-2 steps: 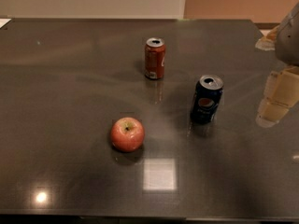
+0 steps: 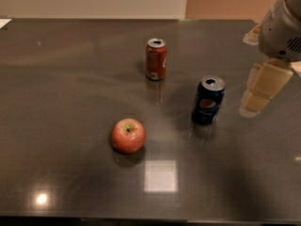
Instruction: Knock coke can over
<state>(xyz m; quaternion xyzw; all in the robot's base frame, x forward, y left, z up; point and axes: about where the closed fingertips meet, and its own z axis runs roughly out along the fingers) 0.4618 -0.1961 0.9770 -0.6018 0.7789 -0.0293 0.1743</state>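
The coke can (image 2: 156, 59), red with white lettering and a silver top, stands upright on the dark table (image 2: 61, 93), behind the middle. My gripper (image 2: 257, 95) hangs at the right side, its pale fingers pointing down well above the table. It is to the right of the dark blue Pepsi can (image 2: 208, 100) and well away from the coke can, holding nothing that I can see.
A red apple (image 2: 128, 135) lies in front of the coke can, left of the Pepsi can. A white object (image 2: 251, 34) sits at the far right table edge behind my arm. A paper corner (image 2: 3, 22) lies at the far left.
My gripper has shifted slightly left toward the Pepsi can. The cans and apple have not moved.
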